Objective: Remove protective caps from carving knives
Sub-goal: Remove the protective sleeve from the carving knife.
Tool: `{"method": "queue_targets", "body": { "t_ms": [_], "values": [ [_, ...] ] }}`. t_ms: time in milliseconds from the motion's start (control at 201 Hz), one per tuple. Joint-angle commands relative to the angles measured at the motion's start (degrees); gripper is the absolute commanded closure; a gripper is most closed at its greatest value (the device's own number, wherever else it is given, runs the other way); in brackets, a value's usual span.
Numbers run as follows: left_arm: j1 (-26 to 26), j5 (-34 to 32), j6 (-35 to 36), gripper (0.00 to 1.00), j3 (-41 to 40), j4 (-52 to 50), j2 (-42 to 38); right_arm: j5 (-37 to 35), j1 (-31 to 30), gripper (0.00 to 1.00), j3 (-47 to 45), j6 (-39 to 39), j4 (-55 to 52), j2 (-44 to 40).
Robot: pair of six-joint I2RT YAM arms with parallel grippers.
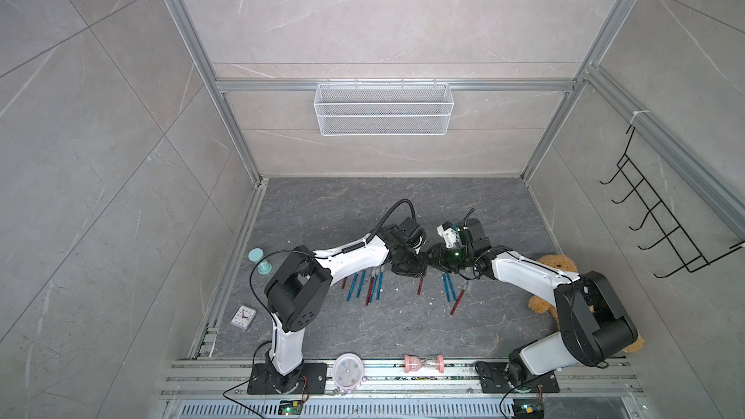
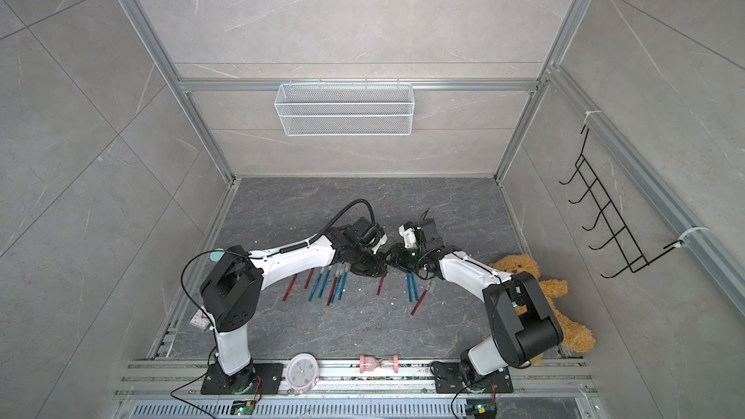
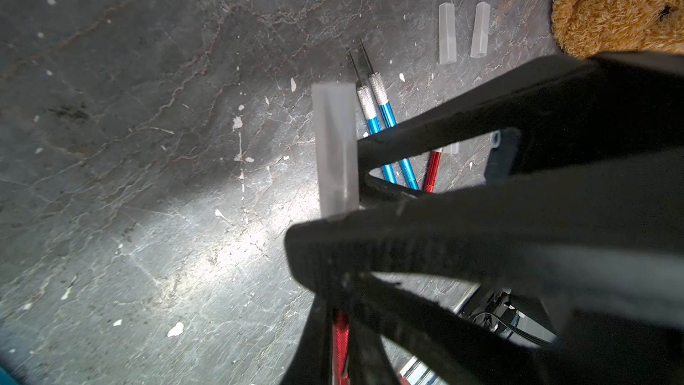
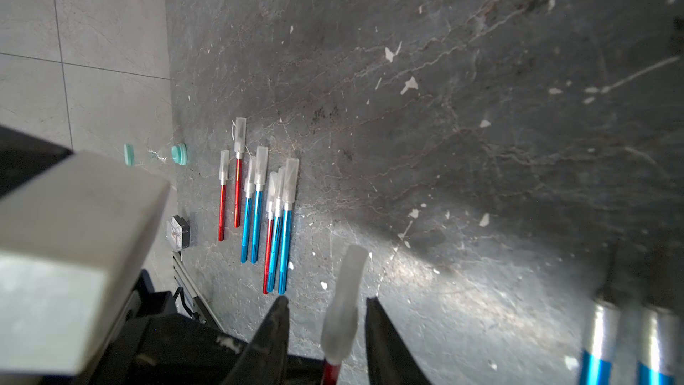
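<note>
Table (image 1: 403,336): dark marbled slab, frame rails at its edges, far half bare.
Done: two blue knives (image 3: 374,105) bare-tipped, two loose caps (image 3: 446,33) near them.
In hand: left gripper (image 3: 342,322) clamps red knife (image 4: 331,370); right gripper (image 4: 327,305) fingers narrow, flanking held cap (image 4: 346,290), gaps showing.
Left: capped row (image 4: 259,198) of seven, plus this one.
Room: bare table beyond the cap looks free; teddy bear (image 1: 556,264) crowds the right arm.
</note>
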State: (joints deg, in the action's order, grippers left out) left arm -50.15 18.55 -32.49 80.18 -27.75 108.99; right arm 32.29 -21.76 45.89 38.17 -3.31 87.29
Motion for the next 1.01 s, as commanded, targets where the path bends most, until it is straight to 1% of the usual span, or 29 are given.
{"method": "queue_targets", "body": {
  "t_ms": [0,542,722,1000],
  "values": [
    [-0.13,1.23,1.15,1.0,-0.16,0.75,-3.06,-1.0,-0.49,0.67,1.82,1.19,1.86,1.37],
    [-0.12,1.27,1.55,1.0,-0.47,0.22,-3.78,-5.03,-1.05,0.87,1.73,3.21,2.34,1.84],
    [-0.21,1.32,2.34,1.0,-0.86,-0.53,-3.21,-7.04,-1.08,0.91,1.64,4.23,2.67,1.46],
    [-0.96,1.63,3.22,1.0,-1.59,-1.56,-2.61,-8.9,-1.1,0.93,2.02,4.8,3.0,0.87]
  ]
}}
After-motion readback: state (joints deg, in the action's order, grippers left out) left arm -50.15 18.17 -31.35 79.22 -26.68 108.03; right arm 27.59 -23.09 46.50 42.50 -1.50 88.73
